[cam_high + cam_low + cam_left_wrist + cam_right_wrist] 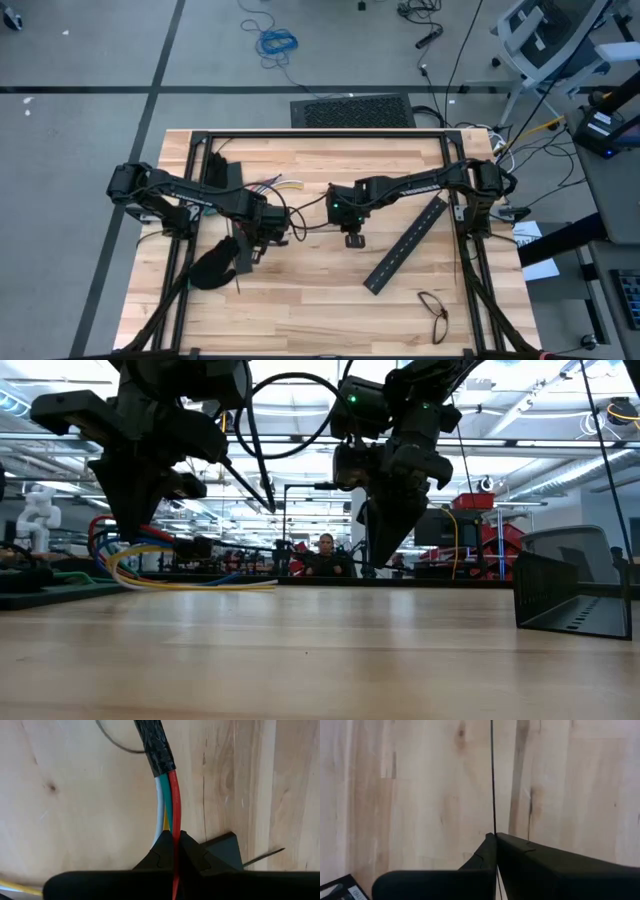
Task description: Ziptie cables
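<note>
Two claws over the tabletop (pixel 300 300), high view: no legible writing.
Low view: cables (pixel 150 565) trail onto the wood.
Left wrist: left claw (pixel 175 852) clamped on cables (pixel 167 805); lower ends hidden.
Right wrist: right claw (pixel 495 842) pinches ziptie (pixel 492 780); corner label unreadable.

Pale butcher-block wooden table (pixel 300 300), planks running lengthwise, bordered by a black metal frame (pixel 320 132). Grey concrete floor (pixel 90 50) crossed by dark seam lines. Coiled blue cable (pixel 276 42) on the floor at 12 o'clock. Black ribbed floor mat (pixel 352 110) just beyond the table's far edge. Grey wheeled office chair (pixel 545 40) at 2 o'clock. Low view: bright ceiling strip lights (pixel 300 410), a seated person (pixel 326 555) far behind.
</note>
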Controlling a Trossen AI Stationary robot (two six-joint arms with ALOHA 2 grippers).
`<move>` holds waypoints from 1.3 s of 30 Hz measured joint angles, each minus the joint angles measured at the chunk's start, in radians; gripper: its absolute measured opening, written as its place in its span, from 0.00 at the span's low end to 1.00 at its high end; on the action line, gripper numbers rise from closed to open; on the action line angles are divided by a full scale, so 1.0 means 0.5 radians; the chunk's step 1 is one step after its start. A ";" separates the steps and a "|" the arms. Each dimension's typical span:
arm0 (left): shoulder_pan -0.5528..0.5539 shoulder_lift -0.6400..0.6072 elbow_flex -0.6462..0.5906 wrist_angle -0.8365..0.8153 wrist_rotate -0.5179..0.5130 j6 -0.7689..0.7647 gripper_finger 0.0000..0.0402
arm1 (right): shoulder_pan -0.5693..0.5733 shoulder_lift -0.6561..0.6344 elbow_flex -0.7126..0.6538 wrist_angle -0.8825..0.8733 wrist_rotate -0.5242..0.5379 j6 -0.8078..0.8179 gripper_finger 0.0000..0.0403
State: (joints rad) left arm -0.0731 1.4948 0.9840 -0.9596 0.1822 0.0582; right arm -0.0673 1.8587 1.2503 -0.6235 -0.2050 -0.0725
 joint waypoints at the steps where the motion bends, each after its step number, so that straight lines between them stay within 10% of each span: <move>1: 0.000 0.001 0.000 -0.003 -0.001 0.000 0.01 | 0.000 0.000 0.000 -0.015 0.001 -0.006 0.00; 39: 0.027 0.102 -0.018 0.126 -0.125 0.214 0.01 | 0.003 0.123 -0.002 0.017 0.027 -0.029 0.00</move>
State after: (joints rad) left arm -0.0597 1.5461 0.9752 -0.8963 0.1196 0.1650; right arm -0.0658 1.9202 1.2491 -0.6148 -0.1913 -0.0872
